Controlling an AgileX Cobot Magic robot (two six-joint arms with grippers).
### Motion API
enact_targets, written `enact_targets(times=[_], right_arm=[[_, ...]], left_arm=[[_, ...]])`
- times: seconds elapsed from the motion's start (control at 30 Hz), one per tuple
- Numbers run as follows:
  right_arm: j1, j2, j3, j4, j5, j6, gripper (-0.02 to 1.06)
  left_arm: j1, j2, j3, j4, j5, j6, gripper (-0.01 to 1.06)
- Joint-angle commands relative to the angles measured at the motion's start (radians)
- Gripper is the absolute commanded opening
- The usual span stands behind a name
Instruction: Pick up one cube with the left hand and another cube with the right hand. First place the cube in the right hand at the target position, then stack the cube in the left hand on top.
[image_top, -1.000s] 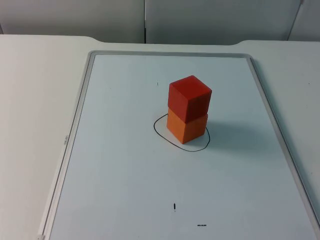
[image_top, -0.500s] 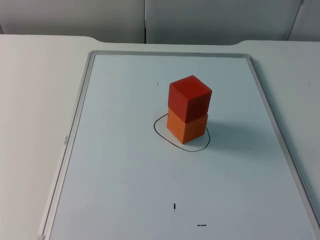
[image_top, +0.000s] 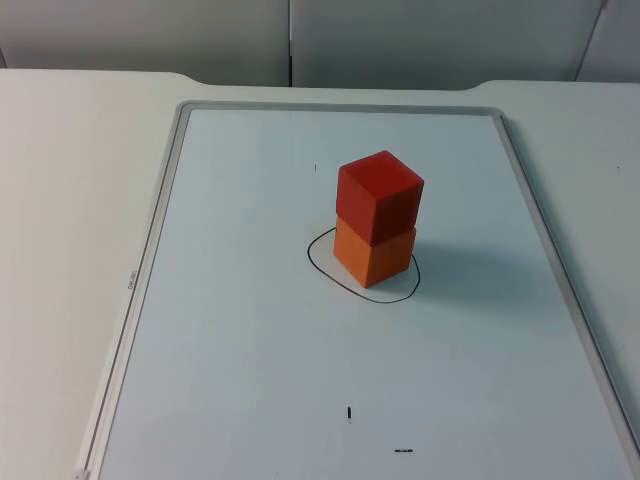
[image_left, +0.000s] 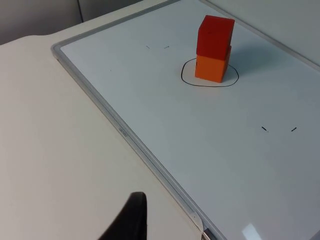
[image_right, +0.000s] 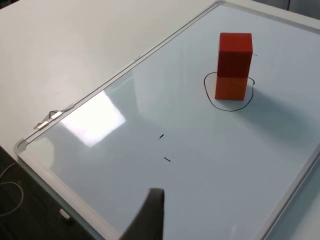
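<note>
A red cube (image_top: 379, 196) sits on top of an orange cube (image_top: 374, 253), slightly turned against it. The stack stands inside a hand-drawn black oval (image_top: 325, 268) on the whiteboard (image_top: 250, 330). The left wrist view shows the red cube (image_left: 215, 35) over the orange cube (image_left: 212, 68), far ahead of my left gripper (image_left: 131, 220), which hangs over the bare table beside the board's frame. In the right wrist view the red cube (image_right: 235, 54) and the orange cube (image_right: 231, 87) stand well beyond my right gripper (image_right: 150, 215), which is above the board's near end. Neither gripper holds anything.
The whiteboard's grey frame (image_top: 152, 250) lies on the white table (image_top: 70, 200). Small black marks (image_top: 349, 412) are drawn near the board's front edge. A grey partition wall (image_top: 300, 35) closes the far side. The table's edge and dark floor (image_right: 20, 200) show in the right wrist view.
</note>
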Motion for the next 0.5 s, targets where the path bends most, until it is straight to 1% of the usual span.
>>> enact_targets(times=[0.0,0.07,0.1,0.13,0.17,0.2,0.47], right_arm=[[0.003,-0.004,0.007,0.000,-0.004,-0.003,0.88],[0.003,-0.004,0.007,0.000,-0.004,-0.003,0.93],[0.003,-0.004,0.007,0.000,-0.004,-0.003,0.98],[0.003,-0.004,0.007,0.000,-0.004,-0.003,0.98],[0.003,-0.004,0.007,0.000,-0.004,-0.003,1.03],[0.003,-0.004,0.007,0.000,-0.004,-0.003,1.05],[0.003,-0.004,0.007,0.000,-0.004,-0.008,1.05]], left_arm=[[-0.005,-0.005,0.003,-0.002,-0.008,-0.005,1.00],[-0.005,-0.005,0.003,-0.002,-0.008,-0.005,1.00],[-0.005,-0.005,0.003,-0.002,-0.008,-0.005,1.00],[-0.005,-0.005,0.003,-0.002,-0.008,-0.005,1.00],[-0.005,-0.005,0.003,-0.002,-0.008,-0.005,1.00],[-0.005,-0.005,0.003,-0.002,-0.008,-0.005,1.00],[-0.005,-0.005,0.003,-0.002,-0.008,-0.005,1.00]])
